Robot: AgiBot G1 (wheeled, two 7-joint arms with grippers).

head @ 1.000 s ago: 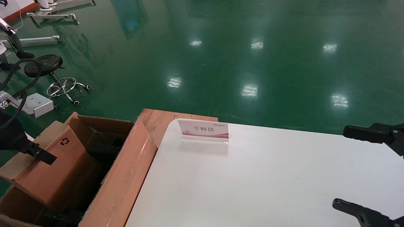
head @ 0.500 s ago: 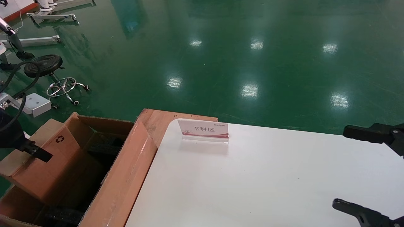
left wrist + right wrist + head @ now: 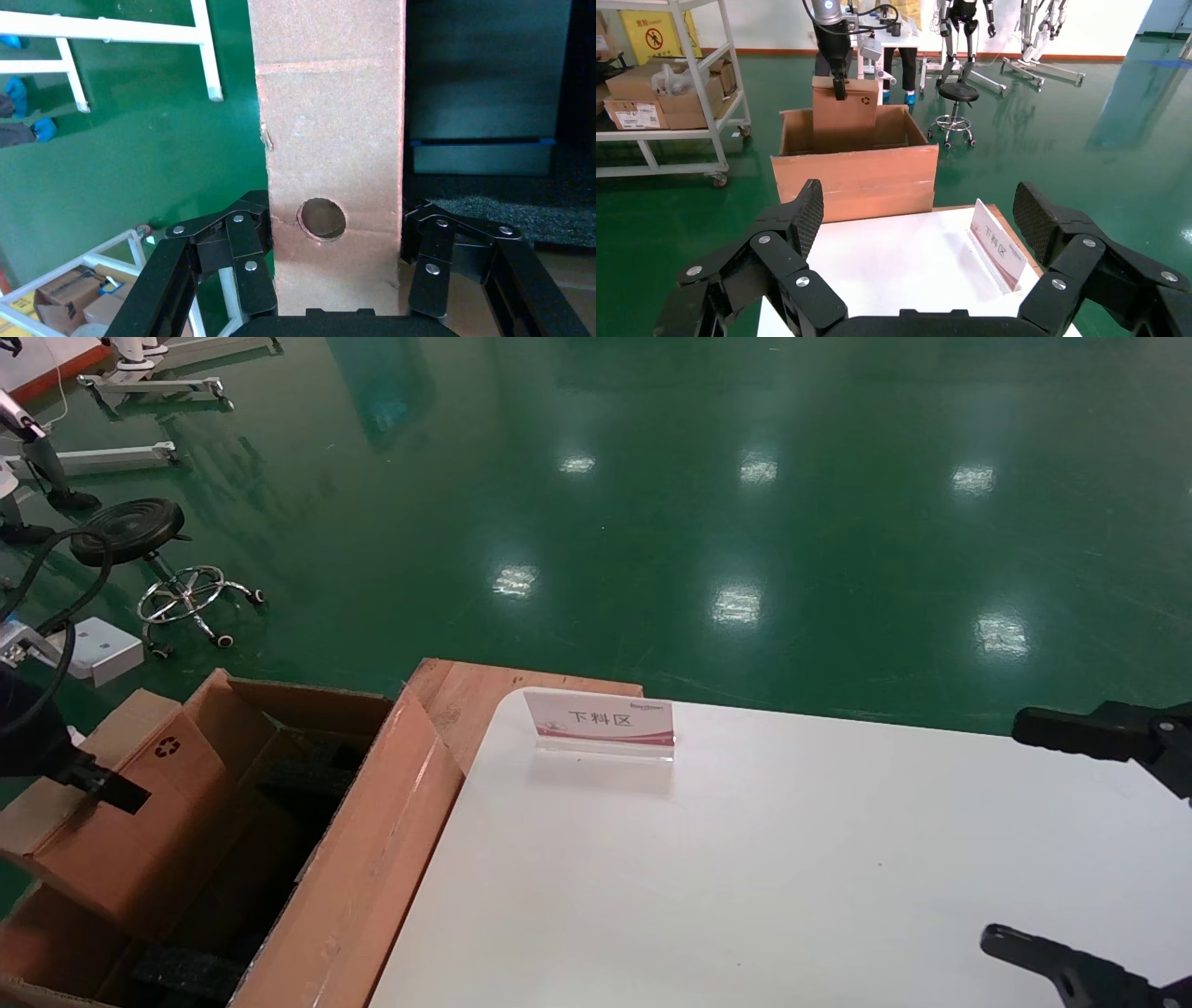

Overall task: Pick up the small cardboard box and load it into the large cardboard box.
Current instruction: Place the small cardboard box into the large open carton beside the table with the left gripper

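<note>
So right now my left claw (image 3: 337, 270) is clamped on the small box (image 3: 140, 803), one finger on each side of the narrow face with the round hole, and it hangs tilted over the left part of the big box (image 3: 363, 859), its lower end already down between the walls. I reckon the trick here is to lower it straight, keep the grip firm until the bottom sits on the black foam (image 3: 182, 971), and watch that the corner doesn't catch the near flap; only then let go. My right claw (image 3: 916, 242) is spread wide open with nothing in it, parked over the right side of the white worktop (image 3: 792, 859) well away from the little sign (image 3: 601, 721). Compared to a second ago, the small box has slid a bit further left, recycling mark with it.
</note>
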